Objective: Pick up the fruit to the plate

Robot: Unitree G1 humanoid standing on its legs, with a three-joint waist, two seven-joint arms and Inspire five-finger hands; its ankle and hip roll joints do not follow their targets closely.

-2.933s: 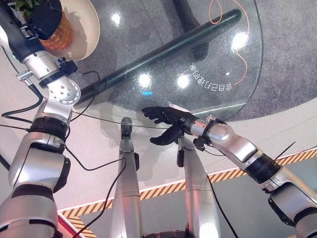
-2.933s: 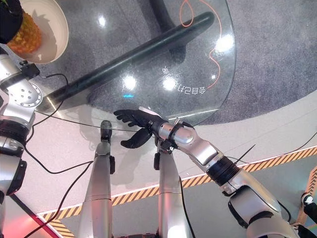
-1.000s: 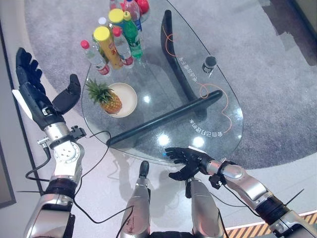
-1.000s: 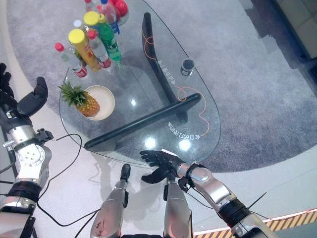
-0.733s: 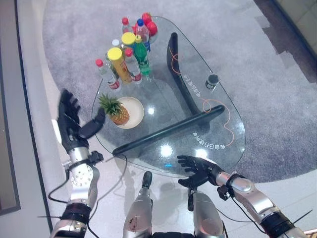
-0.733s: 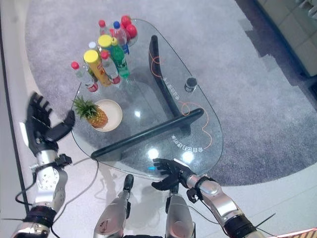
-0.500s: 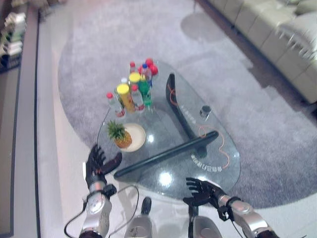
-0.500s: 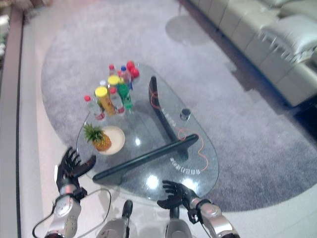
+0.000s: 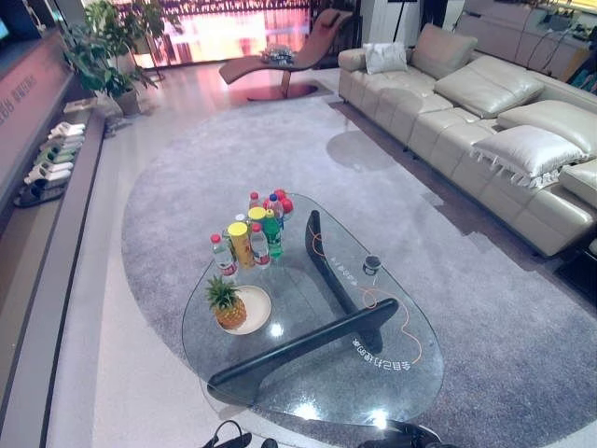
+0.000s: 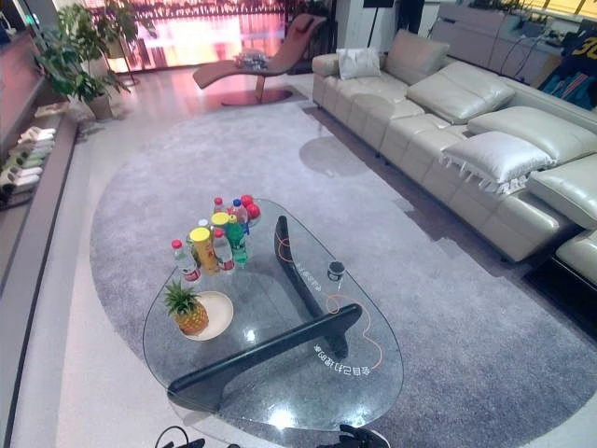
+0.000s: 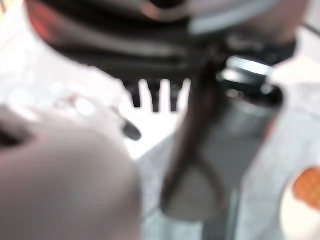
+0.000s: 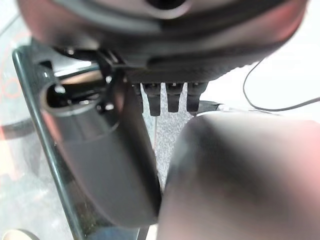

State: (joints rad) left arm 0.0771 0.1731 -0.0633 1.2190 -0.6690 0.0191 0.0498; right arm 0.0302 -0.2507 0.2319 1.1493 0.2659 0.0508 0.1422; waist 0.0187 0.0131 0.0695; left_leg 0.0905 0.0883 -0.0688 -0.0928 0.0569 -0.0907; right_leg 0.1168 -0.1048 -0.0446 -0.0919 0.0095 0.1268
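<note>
The pineapple stands upright on the plate at the left of the glass tabletop, well apart from either robot hand. Left robot hand and right robot hand each show straight, spread fingers. Bottles cluster behind the plate. A grey rug and sofa surround the tabletop.

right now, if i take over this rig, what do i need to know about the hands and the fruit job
Left hand: open, empty, low by the table's near edge.
Right hand: open, empty, also at the near edge.
Yellow-brown pineapple with green crown stands on the round cream plate on the clear glass coffee table.
Done: pineapple on plate.
Left: perhaps nothing; small red round things behind the cluster of bottles may be fruit, too small to tell.
</note>
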